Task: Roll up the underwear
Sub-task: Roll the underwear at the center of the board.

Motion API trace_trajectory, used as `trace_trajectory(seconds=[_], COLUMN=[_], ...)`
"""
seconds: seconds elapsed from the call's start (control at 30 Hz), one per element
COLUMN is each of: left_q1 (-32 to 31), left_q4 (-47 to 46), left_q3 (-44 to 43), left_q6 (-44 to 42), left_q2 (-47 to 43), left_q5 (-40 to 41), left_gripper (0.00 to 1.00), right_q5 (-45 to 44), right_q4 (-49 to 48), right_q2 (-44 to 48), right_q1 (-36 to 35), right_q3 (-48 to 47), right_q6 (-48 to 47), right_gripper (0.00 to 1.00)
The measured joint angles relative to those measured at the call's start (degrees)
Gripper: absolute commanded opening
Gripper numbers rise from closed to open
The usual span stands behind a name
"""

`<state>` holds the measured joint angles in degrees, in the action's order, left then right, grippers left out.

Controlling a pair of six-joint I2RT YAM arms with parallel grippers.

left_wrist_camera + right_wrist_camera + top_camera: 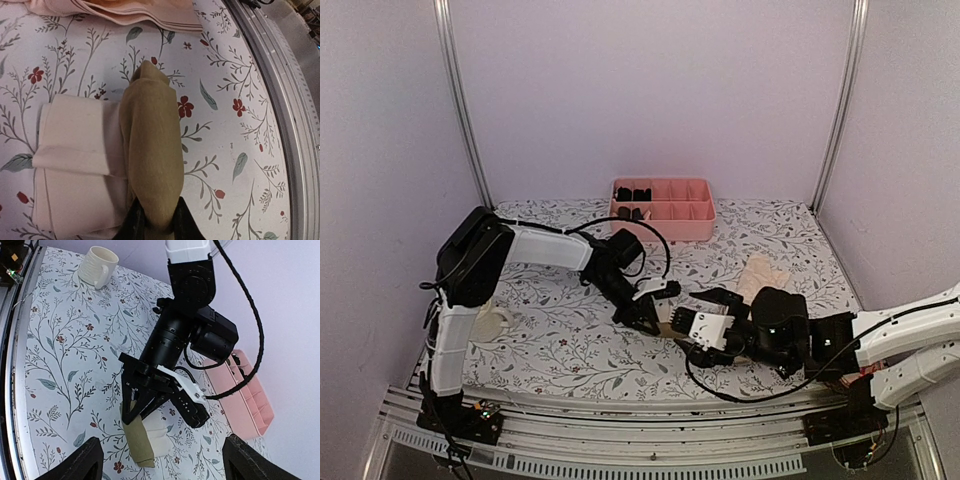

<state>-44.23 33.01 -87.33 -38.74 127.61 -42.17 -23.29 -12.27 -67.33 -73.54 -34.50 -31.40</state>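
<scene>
The olive-brown underwear [152, 145] lies on the floral tablecloth, its olive part folded into a long ridge over the cream-white part [75, 160]. My left gripper [157, 222] is shut on the near end of that olive ridge. In the top view the left gripper [645, 310] is at table centre, with the garment [666, 327] just under it. My right gripper [162, 455] is open and empty, hovering close to the garment [139, 442] and facing the left gripper [135, 400]. The peach-beige underwear [765, 272] lies flat at the right; it also shows in the left wrist view [125, 12].
A pink compartment tray [665, 225] with small black bundles stands at the back centre. A cream mug [490, 322] stands at the left near the left arm and shows in the right wrist view [97, 265]. The metal front rail [285, 100] runs close by.
</scene>
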Motion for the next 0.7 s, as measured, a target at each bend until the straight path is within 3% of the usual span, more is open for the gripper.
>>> trace_trajectory(seconds=[0.37,0.7], left_q1=[0.9,1.0], left_q4=[4.1,5.4], left_q3=[-3.6,-4.5], left_q6=[1.8,2.0], left_q2=[2.9,3.9], left_q5=[-4.3,-5.8], left_gripper=[0.1,0.1], right_q5=[-2.1,-4.9], right_q4=[-2.3,-2.9], right_q2=[-24.1,-34.0], right_q1=[1.0,5.7], right_q3=[-5.5,-8.2], right_q6=[-9.4,-11.6], right_gripper=[0.68,0.51])
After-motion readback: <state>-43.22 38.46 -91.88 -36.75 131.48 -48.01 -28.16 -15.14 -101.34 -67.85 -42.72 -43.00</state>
